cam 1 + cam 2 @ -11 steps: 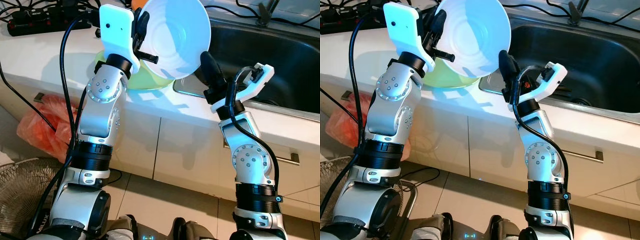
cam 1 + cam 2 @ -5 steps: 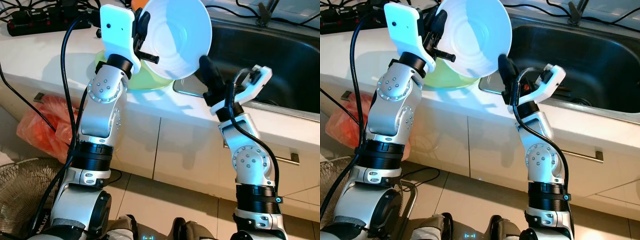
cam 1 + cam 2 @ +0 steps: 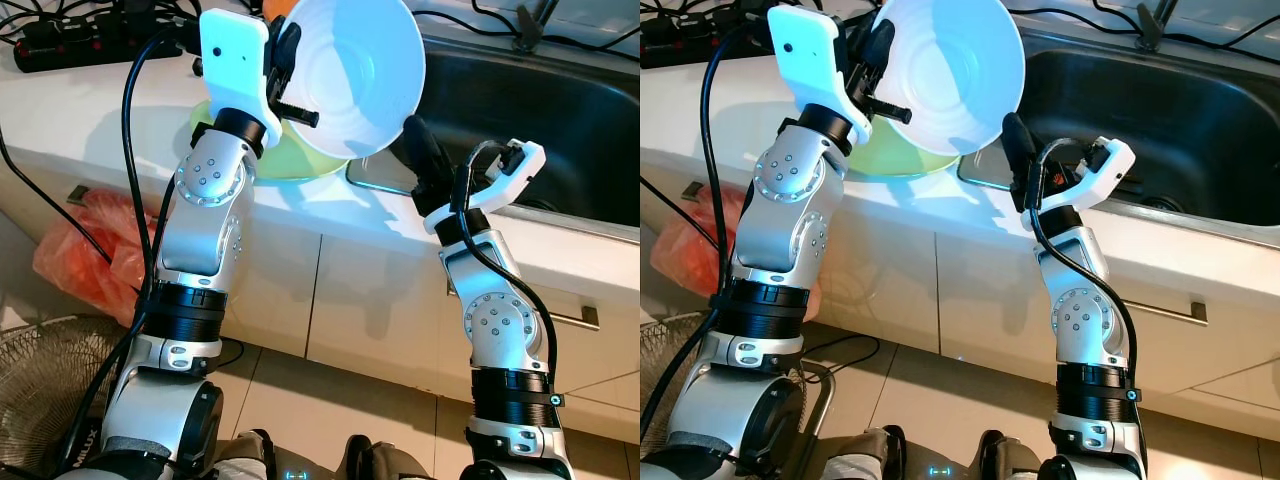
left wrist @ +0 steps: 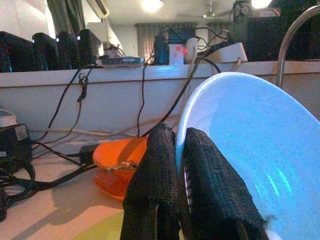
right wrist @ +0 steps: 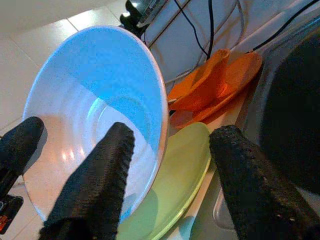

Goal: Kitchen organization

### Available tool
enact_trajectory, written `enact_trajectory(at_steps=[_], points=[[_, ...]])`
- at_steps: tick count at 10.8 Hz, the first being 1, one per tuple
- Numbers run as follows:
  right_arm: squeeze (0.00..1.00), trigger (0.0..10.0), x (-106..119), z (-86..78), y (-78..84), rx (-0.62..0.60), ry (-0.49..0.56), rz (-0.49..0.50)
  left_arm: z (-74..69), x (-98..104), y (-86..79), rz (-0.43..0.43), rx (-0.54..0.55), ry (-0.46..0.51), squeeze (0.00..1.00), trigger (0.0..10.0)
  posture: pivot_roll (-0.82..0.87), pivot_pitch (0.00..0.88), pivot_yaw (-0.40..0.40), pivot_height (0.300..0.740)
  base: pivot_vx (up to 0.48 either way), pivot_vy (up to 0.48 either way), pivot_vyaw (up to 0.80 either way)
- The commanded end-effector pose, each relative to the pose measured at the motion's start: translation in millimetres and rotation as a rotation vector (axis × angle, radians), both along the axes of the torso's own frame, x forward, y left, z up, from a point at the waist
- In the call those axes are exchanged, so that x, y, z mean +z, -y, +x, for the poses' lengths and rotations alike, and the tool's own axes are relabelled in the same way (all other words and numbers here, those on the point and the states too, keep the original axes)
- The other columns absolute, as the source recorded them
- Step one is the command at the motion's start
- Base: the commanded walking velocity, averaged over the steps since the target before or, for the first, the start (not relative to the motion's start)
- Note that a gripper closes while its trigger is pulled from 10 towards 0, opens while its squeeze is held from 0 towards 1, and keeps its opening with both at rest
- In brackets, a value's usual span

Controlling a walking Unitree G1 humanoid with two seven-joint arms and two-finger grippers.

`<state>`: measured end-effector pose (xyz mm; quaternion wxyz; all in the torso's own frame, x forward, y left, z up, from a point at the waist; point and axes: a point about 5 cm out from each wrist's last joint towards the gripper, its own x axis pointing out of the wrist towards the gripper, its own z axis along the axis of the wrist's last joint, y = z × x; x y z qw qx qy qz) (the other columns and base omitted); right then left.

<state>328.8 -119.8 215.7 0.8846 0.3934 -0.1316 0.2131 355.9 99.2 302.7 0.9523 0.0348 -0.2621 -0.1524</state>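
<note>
Left end effector: you see it clamped on the white bowl rim, held tilted above the tabletop.
Right end effector: fingers apart, just beside the bowl.
Green plate: beneath the bowl, by the sink.

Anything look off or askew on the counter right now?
Nothing spilled or broken. The white bowl is tipped on edge in the air, rim pinched by the left gripper, above the green plate; the right gripper waits open beside it.
</note>
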Motion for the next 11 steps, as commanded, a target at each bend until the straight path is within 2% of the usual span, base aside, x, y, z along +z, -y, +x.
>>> enact_trajectory(at_steps=[1, 2, 8, 11], points=[[1.00, 10.0, 0, -0.7, 0.9, -0.003, 0.006, 0.000, -5.3, 10, 2.6, -0.012, -0.022, 0.055, 0.00, 10.0, 0.12, 0.163, -0.039, 0.740, 0.000, 0.000, 0.00], [0.00, 10.0, 2, -2.2, -2.1, 0.020, 0.023, 0.003, -4.9, 10, 3.4, -0.012, -0.026, 0.053, 0.00, 10.0, 0.12, 0.163, -0.039, 0.740, 0.000, 0.000, 0.00], [0.00, 10.0, 1, -4.0, -8.3, 0.057, 0.033, 0.007, -6.6, 9, 7.7, -0.021, -0.062, 0.043, 0.00, 10.0, 0.13, 0.163, -0.038, 0.740, 0.000, 0.000, 0.00], [0.00, 10.0, 0, -3.2, -9.7, 0.061, 0.031, 0.008, -10.0, 1, 18.5, 0.009, -0.149, 0.008, 0.00, 10.0, 0.13, 0.164, -0.039, 0.740, 0.000, 0.000, 0.00]])
